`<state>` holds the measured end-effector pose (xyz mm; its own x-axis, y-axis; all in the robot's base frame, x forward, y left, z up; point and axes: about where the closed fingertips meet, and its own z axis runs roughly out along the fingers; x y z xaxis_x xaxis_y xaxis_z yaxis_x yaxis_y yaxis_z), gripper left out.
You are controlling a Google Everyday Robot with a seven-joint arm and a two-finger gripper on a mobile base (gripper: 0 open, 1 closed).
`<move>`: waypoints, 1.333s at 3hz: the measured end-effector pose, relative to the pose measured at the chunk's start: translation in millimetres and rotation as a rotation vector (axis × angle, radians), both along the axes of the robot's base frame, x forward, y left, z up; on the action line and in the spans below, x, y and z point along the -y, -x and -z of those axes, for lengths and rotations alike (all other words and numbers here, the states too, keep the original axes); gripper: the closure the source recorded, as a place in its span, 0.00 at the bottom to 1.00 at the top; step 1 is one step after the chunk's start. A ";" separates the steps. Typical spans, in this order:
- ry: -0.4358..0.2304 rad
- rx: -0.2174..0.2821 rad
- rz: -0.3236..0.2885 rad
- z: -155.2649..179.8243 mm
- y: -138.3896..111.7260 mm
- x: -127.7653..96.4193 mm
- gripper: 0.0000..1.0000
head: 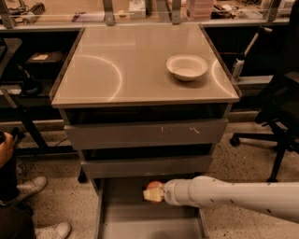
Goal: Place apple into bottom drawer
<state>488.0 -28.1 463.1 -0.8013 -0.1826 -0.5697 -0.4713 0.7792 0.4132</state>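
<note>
Currently at the carry-in step: the gripper (151, 193), reaching in from 4 o'clock, appears closed around the apple (154, 187) (jaws mostly hidden), holding it over the back of the open bottom drawer (140, 225) at 6 o'clock. Next move, by my judgement: lower slightly and release, staying clear of the middle drawer front (147, 166) just above. White bowl (187, 67) at 1 o'clock and a shoe (29, 187) at 8 o'clock obstruct nothing.

A robotics lab or workshop is suggested. A long workbench (93, 21) loaded with tools (32, 11) and boxes (201, 7) is seen behind a grey metal drawer cabinet (140, 65). A wheeled office chair (275, 135) is placed on the speckled floor (238, 163). The gripper (152, 193) is held over the open bottom drawer (140, 224), closed on the apple (155, 186).
</note>
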 end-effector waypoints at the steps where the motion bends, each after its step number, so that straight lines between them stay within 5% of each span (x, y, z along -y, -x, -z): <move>1: -0.077 -0.063 0.052 53.9 9.5 -4.7 1.00; 3: -0.143 -0.232 0.110 147.8 38.4 -17.0 1.00; 4: -0.150 -0.240 0.111 153.1 39.7 -19.0 1.00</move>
<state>448.3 -9.1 310.0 -0.9267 -0.0148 -0.3755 -0.2618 0.7424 0.6167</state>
